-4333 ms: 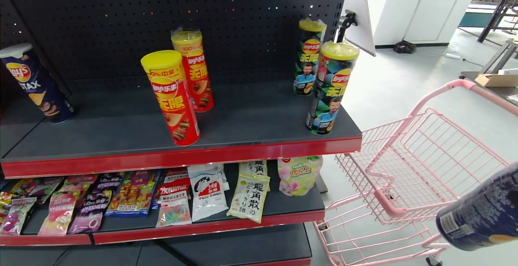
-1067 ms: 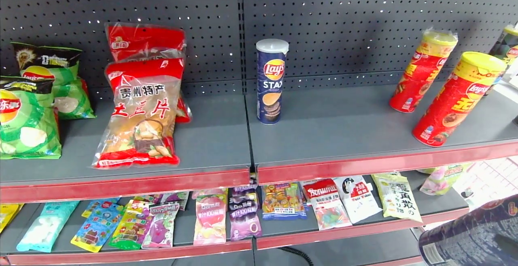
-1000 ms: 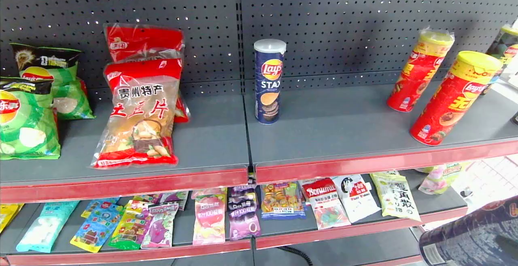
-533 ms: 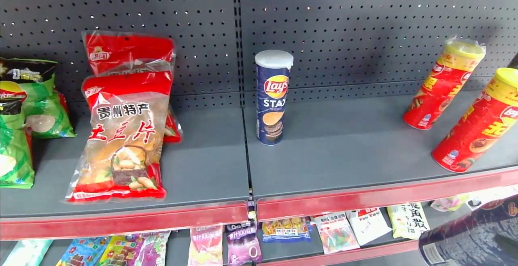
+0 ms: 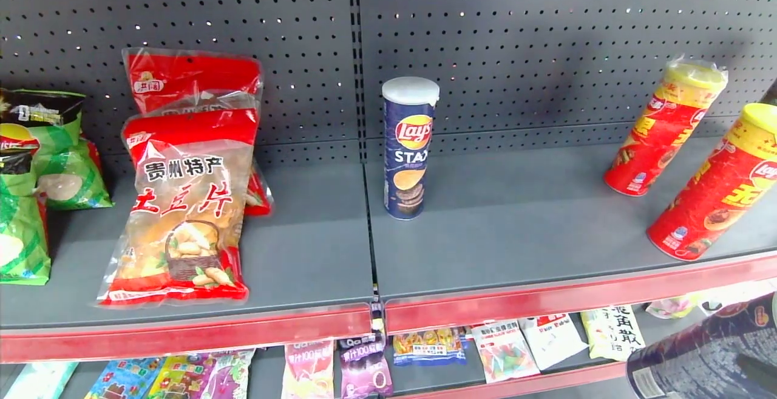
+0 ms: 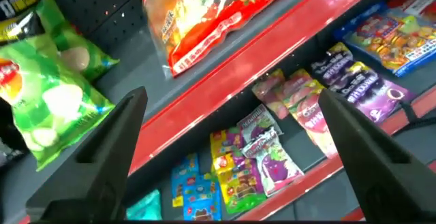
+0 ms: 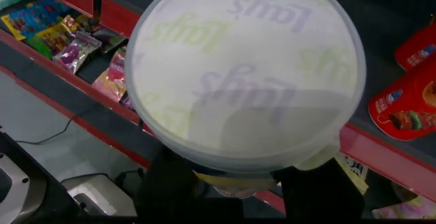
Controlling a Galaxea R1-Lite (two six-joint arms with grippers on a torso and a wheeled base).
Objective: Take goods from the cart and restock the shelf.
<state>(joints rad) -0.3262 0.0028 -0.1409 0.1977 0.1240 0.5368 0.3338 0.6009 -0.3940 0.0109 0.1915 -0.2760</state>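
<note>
Right gripper (image 7: 245, 198) jaws clamped on dark can (image 5: 710, 356). Left gripper (image 6: 231, 149) jaws wide, empty. Risk: lifting past shelf lip (image 5: 546, 296), can strikes 2 red cans (image 5: 713, 186) ahead of jaws

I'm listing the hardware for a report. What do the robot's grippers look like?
The left gripper has two matte black fingers, broad at the base and tapering to blunt wedge tips; no markings or cables show. The right gripper looks similarly dark, but the can hides most of it, so finer detail cannot be told.
</note>
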